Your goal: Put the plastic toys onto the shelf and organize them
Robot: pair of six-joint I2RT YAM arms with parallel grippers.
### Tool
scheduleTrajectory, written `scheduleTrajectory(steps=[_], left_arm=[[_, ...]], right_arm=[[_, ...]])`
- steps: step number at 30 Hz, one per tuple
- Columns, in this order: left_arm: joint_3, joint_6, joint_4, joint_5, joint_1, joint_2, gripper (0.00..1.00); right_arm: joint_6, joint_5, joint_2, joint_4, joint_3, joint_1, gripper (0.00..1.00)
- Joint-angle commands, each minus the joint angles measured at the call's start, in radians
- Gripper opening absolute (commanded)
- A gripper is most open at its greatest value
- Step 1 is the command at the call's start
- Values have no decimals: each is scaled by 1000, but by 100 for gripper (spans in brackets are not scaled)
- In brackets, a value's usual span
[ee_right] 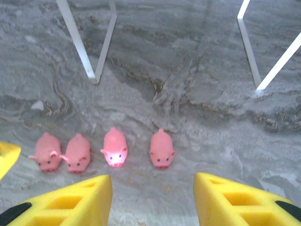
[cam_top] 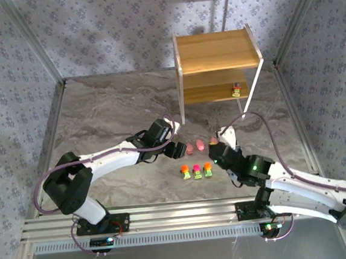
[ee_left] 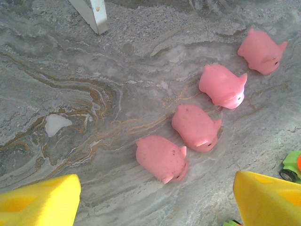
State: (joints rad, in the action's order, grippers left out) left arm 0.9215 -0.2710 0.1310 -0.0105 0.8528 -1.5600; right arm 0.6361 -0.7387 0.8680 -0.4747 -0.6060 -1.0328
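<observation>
Top external view: one blocky toy [cam_top: 236, 90] sits on the lower board of the shelf [cam_top: 215, 52] — four pink pigs [ee_right: 114, 147] and three blocky toys [cam_top: 196, 171] lie on the table [cam_top: 111, 110], left gripper [ee_left: 155, 190] wide and empty, right gripper [ee_right: 153, 188] part open, empty — so most remains.
</observation>
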Motion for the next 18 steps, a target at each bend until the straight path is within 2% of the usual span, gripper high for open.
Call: scheduleTrajectory(steps=[1,10,18], left_arm=[[22,4,-5,-9,-3,-5,84],[13,2,-23,-15,-4,2,84],[8,3,-25,-17,-4,7,84]], right_arm=[[166,-123,34,-69,20,-63,48],[396,-116,158,-32,80,-235,44],[553,-113,255,-36,94,-330,43]])
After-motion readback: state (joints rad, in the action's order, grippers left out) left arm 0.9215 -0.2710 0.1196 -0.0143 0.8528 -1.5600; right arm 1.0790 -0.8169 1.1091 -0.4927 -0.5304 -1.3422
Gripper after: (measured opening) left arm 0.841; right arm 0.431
